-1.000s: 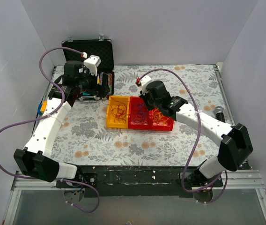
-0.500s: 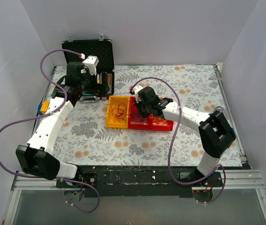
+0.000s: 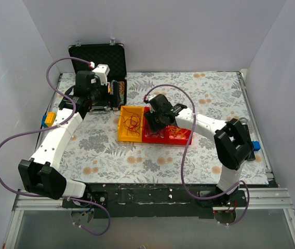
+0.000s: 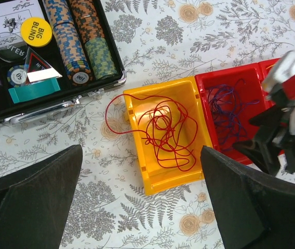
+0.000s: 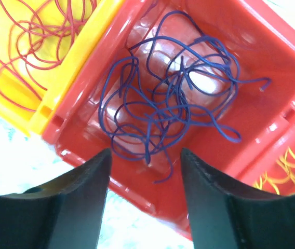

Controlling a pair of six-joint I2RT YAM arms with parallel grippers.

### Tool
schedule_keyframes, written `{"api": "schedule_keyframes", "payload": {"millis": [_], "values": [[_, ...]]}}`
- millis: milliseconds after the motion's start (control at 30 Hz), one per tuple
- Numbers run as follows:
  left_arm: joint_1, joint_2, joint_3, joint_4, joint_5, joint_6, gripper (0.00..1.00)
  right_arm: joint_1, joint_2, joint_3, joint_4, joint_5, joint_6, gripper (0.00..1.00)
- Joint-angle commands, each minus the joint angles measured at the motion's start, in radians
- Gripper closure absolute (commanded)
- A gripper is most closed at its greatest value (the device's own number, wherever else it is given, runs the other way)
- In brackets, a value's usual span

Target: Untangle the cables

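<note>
On the flower-patterned tabletop, a row of three small open plastic bins, set side against side: a yellow plastic bin at the left, a red plastic middle bin next to it, a second red plastic bin at the right end; inside them, the cables, one colour to a bin.

In the yellow bin, a loose tangle of thin red wire, one loop spilling over the left wall onto the tabletop; in the middle bin, a looping heap of thin dark blue wire on the bin's floor, one free end reaching toward the right wall; in the right-end bin, thin yellow wire, only partly in view.

Above the middle bin, the right hand, pointing down, released, fingers parted and gripping nothing, the blue heap lying below them.

Toward the rear left of the tabletop, the left hand, spread wide and empty, raised above the surface, with the yellow bin in view between its two dark fingers.

Behind, at the rear left corner, an open black hard-shell case, lid upright; inside, rows of striped poker chips and a round yellow disc marked BIG BLIND; front edge of the case just beside the yellow bin's rear corner.
</note>
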Motion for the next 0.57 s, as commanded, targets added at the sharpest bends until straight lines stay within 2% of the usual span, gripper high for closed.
{"api": "schedule_keyframes", "payload": {"millis": [0, 67, 167, 367, 533], "values": [[0.003, -0.047, -0.009, 0.028, -0.018, 0.004, 0.02, -0.005, -0.132, 0.082, -0.091, 0.031, 0.044, 0.28], [0.003, -0.052, -0.012, 0.039, -0.018, 0.007, 0.02, -0.005, -0.174, 0.092, -0.131, 0.044, 0.057, 0.21], [0.003, -0.052, -0.009, 0.038, -0.017, 0.01, 0.02, -0.005, -0.267, 0.05, -0.101, 0.027, 0.052, 0.15], [0.003, -0.046, -0.027, 0.041, -0.034, 0.009, 0.02, -0.008, -0.372, 0.059, -0.144, -0.033, 0.032, 0.12], [0.011, -0.055, -0.084, 0.09, -0.049, -0.031, 0.02, -0.043, -0.514, -0.054, -0.072, -0.062, 0.043, 0.11]]}}
